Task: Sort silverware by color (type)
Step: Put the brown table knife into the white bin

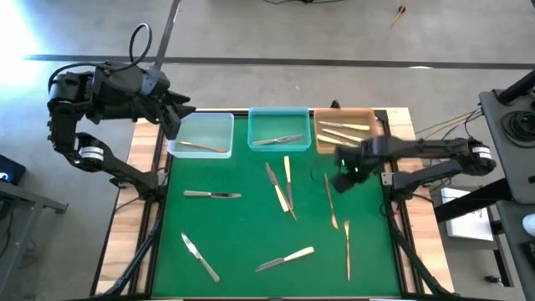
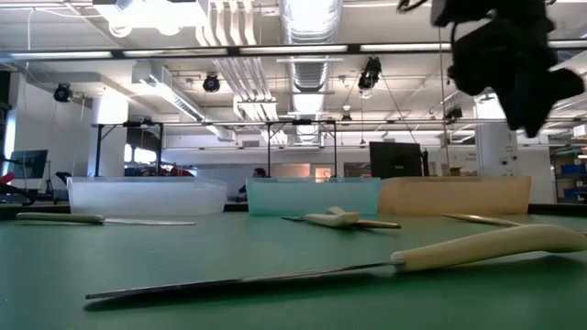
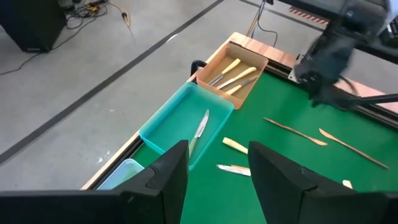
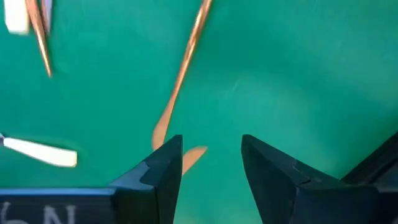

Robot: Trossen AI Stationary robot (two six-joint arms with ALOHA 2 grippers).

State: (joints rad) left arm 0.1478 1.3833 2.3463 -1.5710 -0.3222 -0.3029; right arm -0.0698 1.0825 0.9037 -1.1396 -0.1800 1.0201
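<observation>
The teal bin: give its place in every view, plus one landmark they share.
High view: teal bin, back row, middle, one silver knife inside.
Low view: teal bin, centre, far edge of the mat.
Left wrist view: teal bin, beyond the left tool, knife inside.
Right wrist view: not in it.
Shared landmark: the amber bin beside it.

Bright, even overhead light from ceiling lamps (image 2: pixel 147 11) — glare top-left on the floor (image 1: pixel 17 25). Right arm (image 2: pixel 504 46) motion-blurred; nearest knife (image 2: pixel 348 266) soft — shadows faint.
</observation>
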